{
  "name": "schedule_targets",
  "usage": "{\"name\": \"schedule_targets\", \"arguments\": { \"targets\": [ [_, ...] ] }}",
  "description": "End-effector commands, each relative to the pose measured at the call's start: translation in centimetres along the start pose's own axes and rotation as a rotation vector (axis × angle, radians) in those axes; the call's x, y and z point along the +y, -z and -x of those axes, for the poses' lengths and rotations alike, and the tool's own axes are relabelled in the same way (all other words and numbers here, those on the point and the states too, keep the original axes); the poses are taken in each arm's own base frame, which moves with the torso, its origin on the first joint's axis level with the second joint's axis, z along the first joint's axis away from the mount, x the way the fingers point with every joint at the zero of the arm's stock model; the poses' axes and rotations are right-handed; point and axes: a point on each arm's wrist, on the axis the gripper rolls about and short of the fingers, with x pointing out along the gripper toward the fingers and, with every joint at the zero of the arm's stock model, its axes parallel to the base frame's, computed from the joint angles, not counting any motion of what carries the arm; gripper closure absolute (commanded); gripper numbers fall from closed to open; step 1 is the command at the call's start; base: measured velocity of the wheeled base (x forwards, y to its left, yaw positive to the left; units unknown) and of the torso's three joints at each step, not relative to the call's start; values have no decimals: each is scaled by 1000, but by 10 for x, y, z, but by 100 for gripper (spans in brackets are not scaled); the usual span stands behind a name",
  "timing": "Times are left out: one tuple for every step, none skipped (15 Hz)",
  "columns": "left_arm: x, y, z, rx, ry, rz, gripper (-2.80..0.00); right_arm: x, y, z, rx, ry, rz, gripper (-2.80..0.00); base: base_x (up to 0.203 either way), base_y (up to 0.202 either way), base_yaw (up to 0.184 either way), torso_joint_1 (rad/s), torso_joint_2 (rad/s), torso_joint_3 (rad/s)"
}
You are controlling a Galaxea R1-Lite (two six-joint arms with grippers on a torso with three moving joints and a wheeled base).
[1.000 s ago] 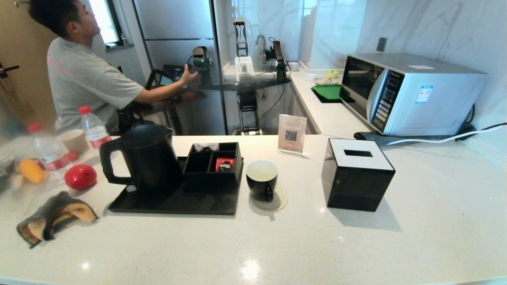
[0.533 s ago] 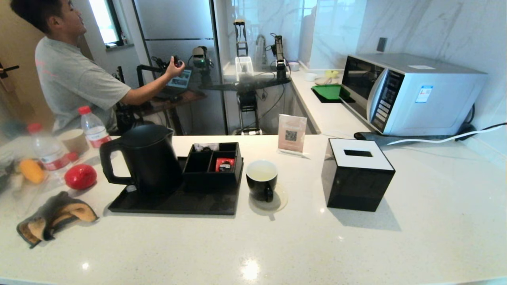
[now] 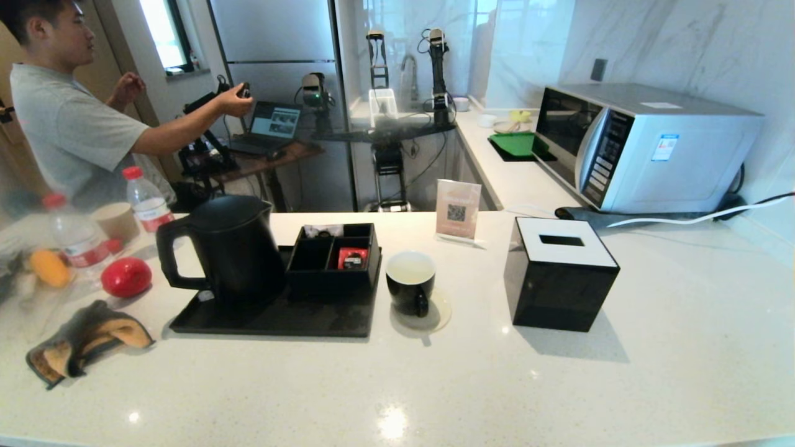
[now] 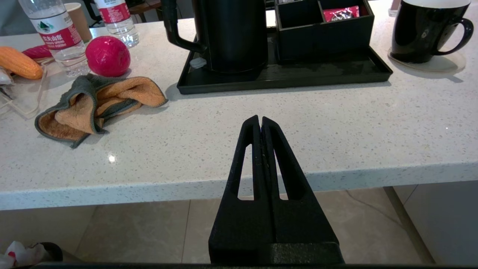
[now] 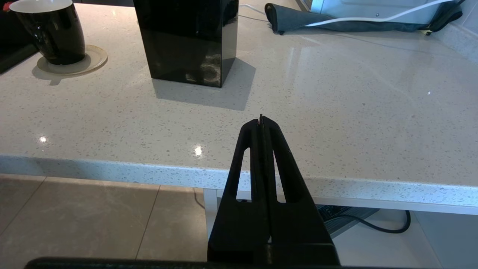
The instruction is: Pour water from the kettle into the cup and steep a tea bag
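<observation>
Both end effectors, left (image 4: 260, 121) & right (image 5: 261, 119), clenched empty off desk (image 3: 435, 385) front edge. Approach kettle (image 3: 233, 248) handle squarely w/ left, open first.

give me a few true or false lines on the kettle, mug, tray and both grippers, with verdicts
1. The tall matte black kettle stands on the flat black tray. True.
2. The small black mug with white interior sits on that tray. False: it rests on a pale round coaster beside the tray.
3. The left gripper is shut and holds nothing. True.
4. The right gripper grips the mug. False: it is shut and empty, near the counter edge.
5. The kettle's handle faces the mug. False: it faces away.
</observation>
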Motion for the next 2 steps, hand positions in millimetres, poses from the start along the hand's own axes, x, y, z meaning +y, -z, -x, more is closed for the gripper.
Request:
{"name": "schedule_targets", "arguments": {
  "targets": [
    [0,0,0,0,0,0,0,0,0,0,1,-1,0,0,0,0,0,0,0,0],
    [0,0,0,0,0,0,0,0,0,0,1,-1,0,0,0,0,0,0,0,0]
  ]
}}
